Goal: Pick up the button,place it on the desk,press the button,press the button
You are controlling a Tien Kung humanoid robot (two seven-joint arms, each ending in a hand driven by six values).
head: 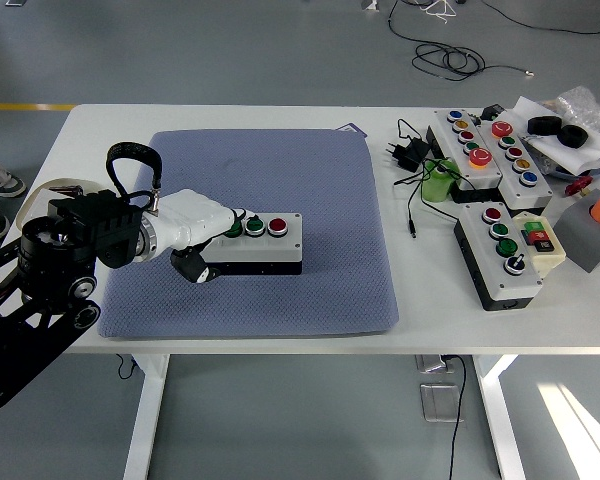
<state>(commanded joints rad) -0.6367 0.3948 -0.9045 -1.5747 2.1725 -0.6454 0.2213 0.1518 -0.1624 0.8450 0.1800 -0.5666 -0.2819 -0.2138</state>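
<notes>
Grey button box (248,243) sits placed on the blue mat (310,210).
Your left hand (195,222) is at its left end; pressing seems left.

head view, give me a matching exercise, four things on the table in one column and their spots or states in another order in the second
Things:
1. button box
2. left hand
3. mat
4. green roll

Places or states:
A. lies flat, covering the table's left and middle
B. on the bare table, right of the mat, among black cables
C. on the mat, with two green buttons and one red showing on top
D. over the box's left end, at the green buttons

Pairs: 1-C, 2-D, 3-A, 4-B
</notes>
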